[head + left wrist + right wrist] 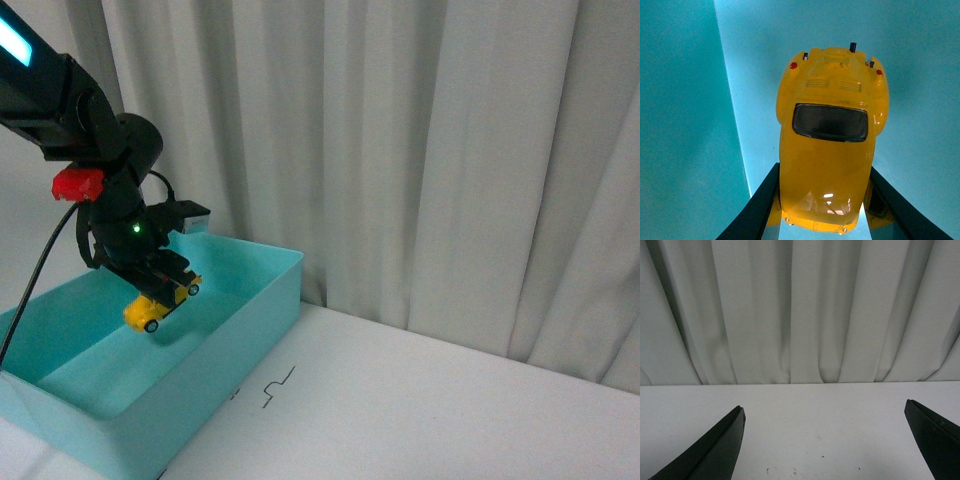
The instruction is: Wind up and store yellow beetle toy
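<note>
Within left end effector (822,212), beetle toy (827,155).

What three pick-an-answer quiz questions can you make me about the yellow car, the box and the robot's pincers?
1. Where is the yellow beetle toy? A) on a shelf B) held over the box C) on the arm
2. What colour is the box? A) red B) brown C) teal
3. How is the right pincer? A) open and empty B) shut on the toy C) shut on a ball
Answers: 1B, the left pincer grips it above the box floor; 2C, its walls are teal; 3A, its fingers stand wide apart, nothing between.
</note>
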Robot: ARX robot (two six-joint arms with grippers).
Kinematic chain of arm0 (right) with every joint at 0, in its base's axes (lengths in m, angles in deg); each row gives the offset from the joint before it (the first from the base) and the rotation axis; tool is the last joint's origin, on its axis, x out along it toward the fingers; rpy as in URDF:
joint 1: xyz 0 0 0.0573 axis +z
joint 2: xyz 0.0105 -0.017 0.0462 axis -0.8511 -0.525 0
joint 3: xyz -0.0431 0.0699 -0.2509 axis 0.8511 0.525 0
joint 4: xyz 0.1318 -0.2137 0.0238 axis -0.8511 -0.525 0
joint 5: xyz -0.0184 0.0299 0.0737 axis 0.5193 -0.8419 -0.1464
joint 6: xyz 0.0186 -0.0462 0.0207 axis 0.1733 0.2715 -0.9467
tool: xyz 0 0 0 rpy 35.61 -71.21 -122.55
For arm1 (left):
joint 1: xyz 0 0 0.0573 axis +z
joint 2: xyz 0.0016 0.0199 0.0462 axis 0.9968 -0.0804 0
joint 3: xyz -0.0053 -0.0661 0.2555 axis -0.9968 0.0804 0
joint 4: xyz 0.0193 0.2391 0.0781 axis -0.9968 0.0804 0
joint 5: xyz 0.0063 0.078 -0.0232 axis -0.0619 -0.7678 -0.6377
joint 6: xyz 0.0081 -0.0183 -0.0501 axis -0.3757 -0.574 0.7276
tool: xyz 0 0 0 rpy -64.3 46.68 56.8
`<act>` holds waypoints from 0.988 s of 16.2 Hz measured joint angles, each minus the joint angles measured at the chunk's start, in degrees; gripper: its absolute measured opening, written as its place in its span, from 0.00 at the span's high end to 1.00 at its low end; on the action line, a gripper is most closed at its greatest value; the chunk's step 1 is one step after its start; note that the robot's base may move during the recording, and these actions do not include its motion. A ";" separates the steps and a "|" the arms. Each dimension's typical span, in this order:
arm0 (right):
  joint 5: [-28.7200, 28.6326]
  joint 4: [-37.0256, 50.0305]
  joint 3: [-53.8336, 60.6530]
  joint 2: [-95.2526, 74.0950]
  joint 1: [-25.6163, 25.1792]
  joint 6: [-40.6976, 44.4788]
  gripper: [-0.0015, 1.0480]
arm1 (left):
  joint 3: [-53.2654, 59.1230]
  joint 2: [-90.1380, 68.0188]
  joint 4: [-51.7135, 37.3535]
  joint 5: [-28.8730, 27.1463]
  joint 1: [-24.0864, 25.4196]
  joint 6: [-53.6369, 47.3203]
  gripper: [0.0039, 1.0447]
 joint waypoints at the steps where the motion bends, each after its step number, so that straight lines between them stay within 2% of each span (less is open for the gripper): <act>1: 0.00 0.00 0.00 0.00 0.00 0.02 0.06 | 0.63 -0.61 -0.68 -0.04 0.33 1.51 0.63; 10: 0.00 0.00 0.00 0.00 0.00 0.00 0.06 | 6.19 -2.86 -7.04 -0.37 -2.21 5.68 0.63; 15: 0.00 0.00 0.00 0.00 0.00 0.02 0.06 | 7.39 -3.08 -6.86 1.90 -2.10 7.10 0.05; 16: 0.00 0.00 0.00 0.00 0.00 0.00 0.06 | 8.31 -2.25 -8.24 3.13 -2.03 7.10 0.07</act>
